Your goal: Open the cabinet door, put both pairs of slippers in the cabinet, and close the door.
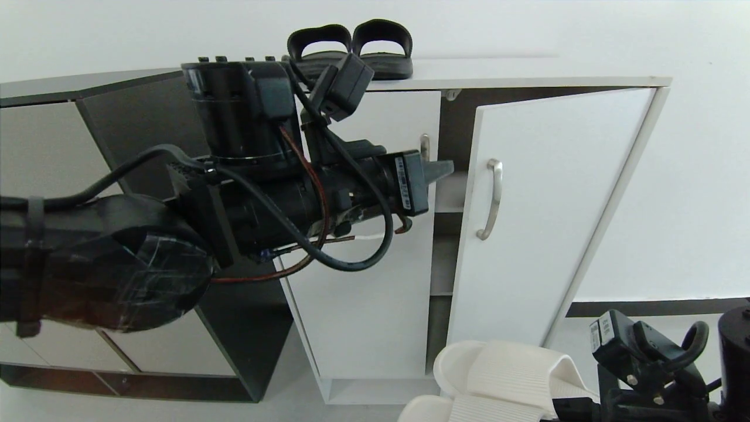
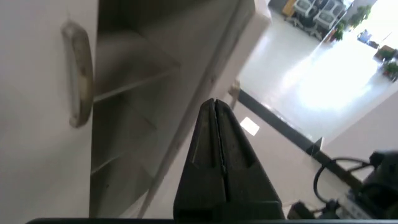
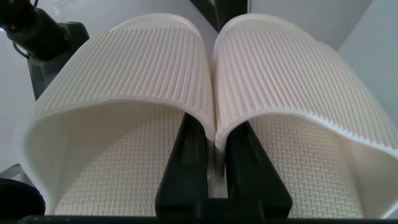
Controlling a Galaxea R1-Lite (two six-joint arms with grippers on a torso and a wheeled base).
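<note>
**Cabinet** (image 1: 527, 81): white, two doors, against the far wall. We count step one as still under way.
- Right door (image 1: 545, 223): swung partly open toward us, hinged on its right edge, handle (image 1: 493, 199) free.
- Left door (image 1: 363, 305): shut, its handle (image 1: 424, 146) untouched.
- Shelves (image 1: 448, 202): visible through the gap between the doors. We see no slipper on the parts that show, though much of the inside is hidden.

**White slippers** (image 1: 504, 375): one pair, low and near, right of centre, in front of the open door and outside the cabinet. They are carried side by side and their inner walls are pinched together.

**Right claw** (image 3: 214, 168): clamped on the white slippers (image 3: 137, 93), with one finger inside each slipper and the two inner walls held between them.

**Black slippers** (image 1: 351, 50): one pair, side by side on top of the cabinet above the left door. Nothing touches them.

**Left claw** (image 1: 442, 170): raised in front of the cabinet, its tip at the gap just right of the left door's handle. In the left wrist view the fingers (image 2: 208, 146) are pressed together with nothing between them.

**Tally, as we judge it:**
- Done: white pair picked up.
- Left: door opened wider, white pair onto a shelf, black pair taken down and put inside, door closed.

We put the task at under half done.
</note>
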